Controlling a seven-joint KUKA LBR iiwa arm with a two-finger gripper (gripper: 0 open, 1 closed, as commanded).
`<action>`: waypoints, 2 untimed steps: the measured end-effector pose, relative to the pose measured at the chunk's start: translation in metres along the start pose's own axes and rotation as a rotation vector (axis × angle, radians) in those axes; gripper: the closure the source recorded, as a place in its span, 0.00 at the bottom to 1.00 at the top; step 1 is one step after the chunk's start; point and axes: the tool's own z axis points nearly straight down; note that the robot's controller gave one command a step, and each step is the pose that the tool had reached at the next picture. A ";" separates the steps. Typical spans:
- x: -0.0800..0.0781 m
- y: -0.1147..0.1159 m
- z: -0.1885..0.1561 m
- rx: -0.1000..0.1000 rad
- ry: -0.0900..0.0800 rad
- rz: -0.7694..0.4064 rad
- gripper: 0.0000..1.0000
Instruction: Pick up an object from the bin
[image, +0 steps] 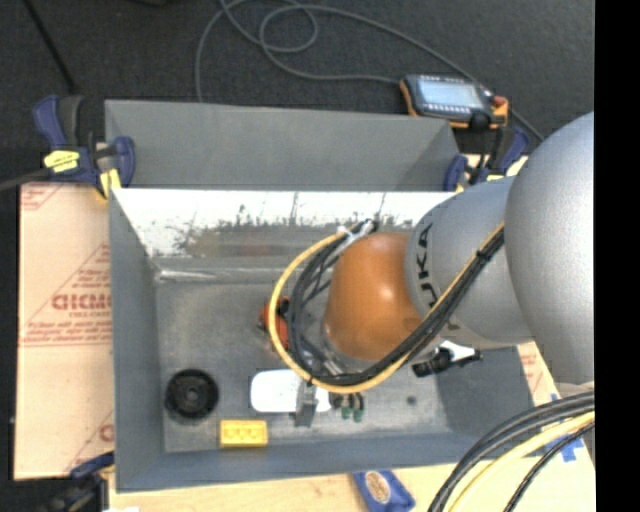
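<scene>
**Robot arm poised low over white lump in bin**

In the lower middle of the frame, the gripper sits down near the floor of the grey bin, at the right end of a rounded white lump. The arm, with its orange cover and looped cables, enters from the right of the frame. Whether the claw is spread or pressed together cannot be told from this angle, nor whether it touches the lump.

A black round knob lies at lower left, a yellow block just below the lump, and a small green piece just right of the gripper.

The task appears to be at the grasping step, with nothing lifted yet. The next move likely calls for a firm grip on the lump and a straight lift clear of the yellow block.
</scene>
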 end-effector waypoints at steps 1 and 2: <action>0.000 0.000 -0.013 0.001 0.001 0.000 1.00; 0.000 0.000 -0.028 0.000 0.001 0.000 1.00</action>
